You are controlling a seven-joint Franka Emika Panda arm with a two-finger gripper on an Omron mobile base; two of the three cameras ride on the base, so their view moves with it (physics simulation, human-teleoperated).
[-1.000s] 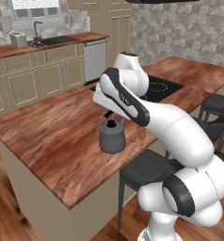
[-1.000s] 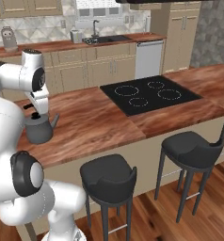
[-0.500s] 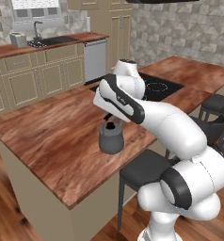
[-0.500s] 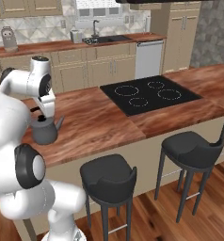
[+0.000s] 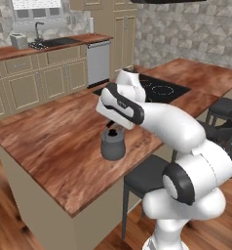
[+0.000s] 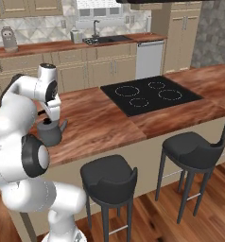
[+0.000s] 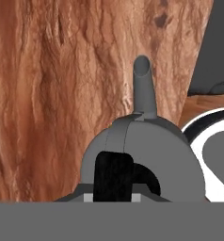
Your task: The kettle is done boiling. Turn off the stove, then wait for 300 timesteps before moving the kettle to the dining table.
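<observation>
i see the kettle held just above the dining table, over the red-brown wood top, well apart from the stove. in the right base view it hangs near the table's front edge, by my arm, with its spout pointing toward the stove side. a black stool stands just below that edge.

my gripper is right over the kettle, at its thin black handle. the jaws are on either side of the handle. from the hand view i look straight down on the grey lid and the spout, and the black handle sits right at the bottom by my fingers. i have hold of the handle, but my own arm hides the pinch in the base views.

the kettle is hard metal, so it will not bend or squash. i guess it is a bit heavy if it has water in it, and the water could slosh. the handle is thin and smooth, so it may swing or slip. the best place to hold is the top middle of the arched handle, so the kettle hangs straight.
</observation>
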